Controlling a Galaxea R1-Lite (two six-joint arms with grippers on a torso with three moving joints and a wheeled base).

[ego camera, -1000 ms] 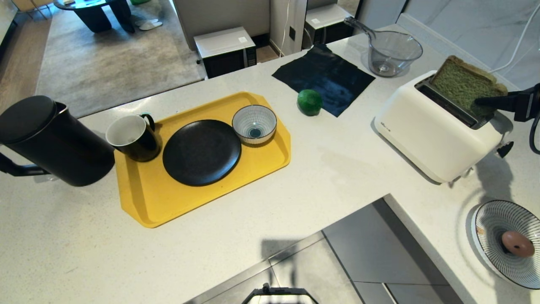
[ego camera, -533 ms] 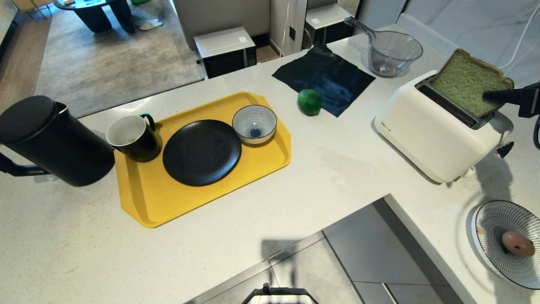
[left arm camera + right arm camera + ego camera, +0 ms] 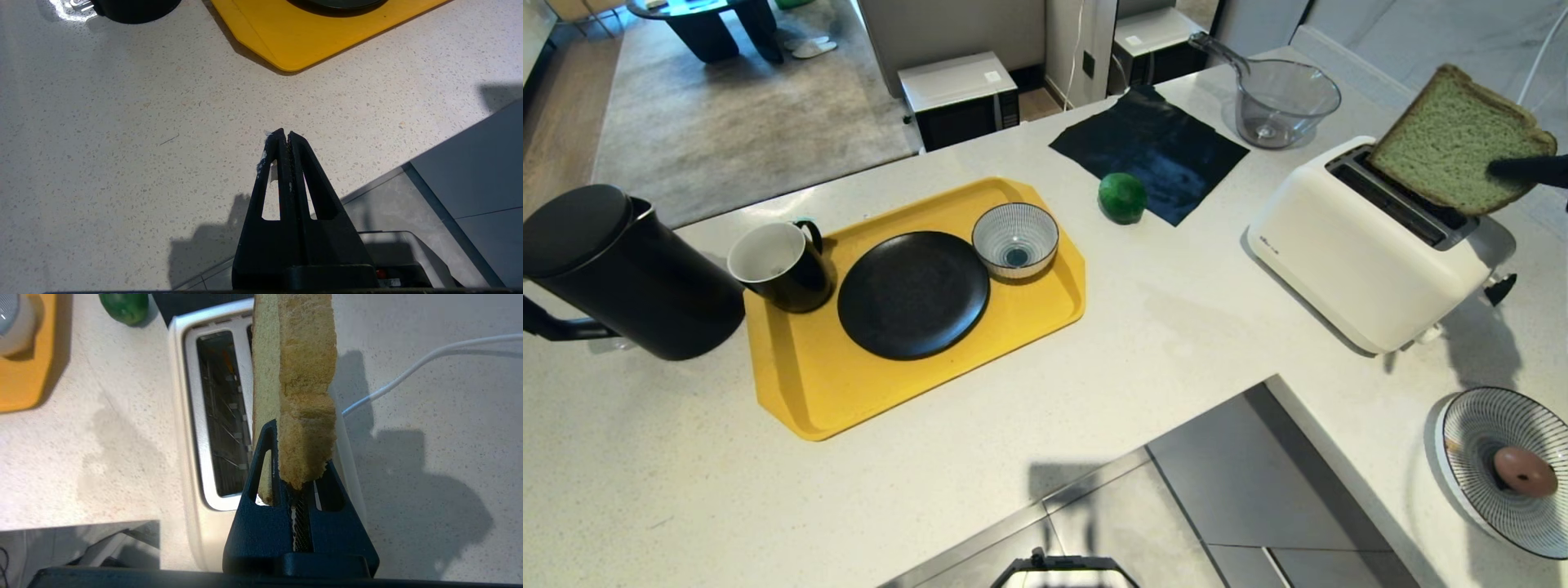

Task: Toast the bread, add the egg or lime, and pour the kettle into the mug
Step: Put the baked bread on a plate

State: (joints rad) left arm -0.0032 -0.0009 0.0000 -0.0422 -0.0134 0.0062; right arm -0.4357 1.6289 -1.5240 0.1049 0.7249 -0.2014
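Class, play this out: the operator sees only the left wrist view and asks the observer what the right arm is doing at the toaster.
Operator: Where is the bread?
Observer: The bread is in the air, tilted above the toaster, pinched at one edge by the right gripper.
Operator: Anything in the toaster?
Observer: The slot that I can see into is empty.
Operator: Is the lime on the tray?
Observer: No, the lime lies on the counter, at the edge of a dark cloth.

Right tool (image 3: 300, 457) pinched tight, raised; left tool (image 3: 284, 136) closed, parked low.
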